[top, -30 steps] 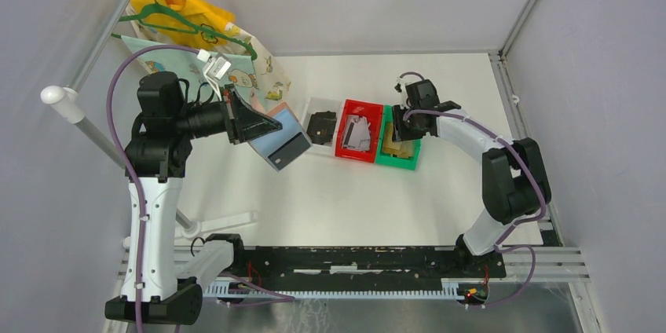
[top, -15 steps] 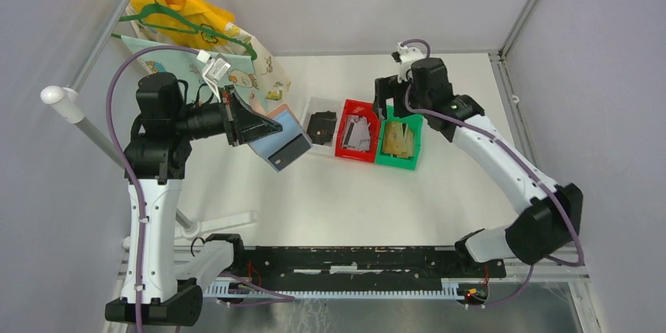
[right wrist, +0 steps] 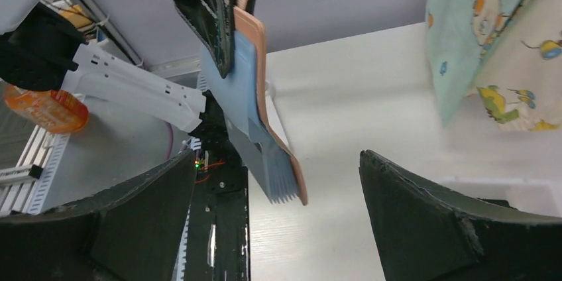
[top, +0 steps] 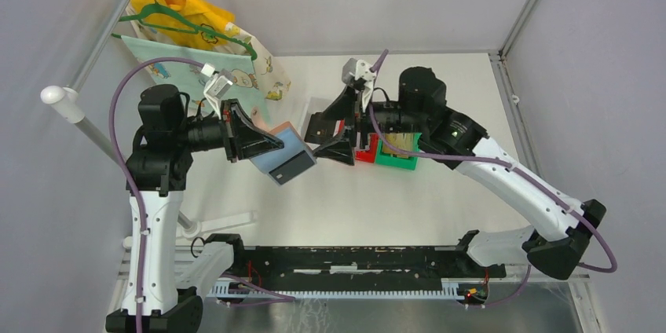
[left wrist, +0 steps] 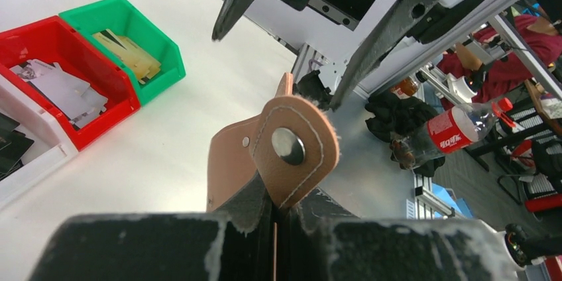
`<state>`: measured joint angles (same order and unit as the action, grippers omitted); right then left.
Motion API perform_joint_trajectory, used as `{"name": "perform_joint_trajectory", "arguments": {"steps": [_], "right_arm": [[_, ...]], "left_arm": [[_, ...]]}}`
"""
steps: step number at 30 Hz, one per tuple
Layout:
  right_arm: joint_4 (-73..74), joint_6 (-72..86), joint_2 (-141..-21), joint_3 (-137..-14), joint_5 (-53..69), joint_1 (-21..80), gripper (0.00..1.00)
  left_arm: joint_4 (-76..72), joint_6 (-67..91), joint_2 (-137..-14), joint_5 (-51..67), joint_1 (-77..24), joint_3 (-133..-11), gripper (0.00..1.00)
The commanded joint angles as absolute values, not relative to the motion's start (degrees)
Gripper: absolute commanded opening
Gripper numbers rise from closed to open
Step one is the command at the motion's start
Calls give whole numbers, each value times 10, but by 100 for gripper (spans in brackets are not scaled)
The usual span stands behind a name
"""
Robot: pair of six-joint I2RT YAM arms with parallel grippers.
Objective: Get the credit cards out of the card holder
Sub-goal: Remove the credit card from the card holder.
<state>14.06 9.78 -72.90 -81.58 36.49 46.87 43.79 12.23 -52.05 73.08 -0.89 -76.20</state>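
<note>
Your left end effector [top: 261, 143] is clenched on the leather edge of the card holder [top: 287, 162], by the snap tab. It holds the holder in the air above the counter [top: 353, 207], blue pockets turned toward the right arm. Your right end effector [top: 326, 138] is released, jaws spread wide, just beside the holder's free end and not touching it.

The step looks like pinching one card out. Turn the jaws so they close on the card's flat faces, take only the edge at the pocket mouth, not the leather, and draw along the pocket's line. Keep the left grip firm, since the holder is held by one edge and may twist. Whether a card edge sticks out, I cannot tell. Cards lie in the green bin [left wrist: 162, 72].
</note>
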Motion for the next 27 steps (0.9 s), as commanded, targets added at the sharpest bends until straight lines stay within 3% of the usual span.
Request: {"name": "perform_joint_trajectory", "arguments": {"steps": [1,18,23,25,27], "right_arm": [[148,60,-765,-856,399,508,98],[184,24,-817,-889,422,550,96],[173,41,-843,-926,456,550,78],[159,51,-848,-926,471,552,67],[153,53,-847,-919,476,556,48]], "left_arm": [[446,65,-515,783,-14,-760,2],[520,7,-516,812,-26,-766,2],[521,9,-508,809,-29,-761,2],[521,8,-504,802,-28,-759,2],[521,6,-505,791,-28,-759,2]]}}
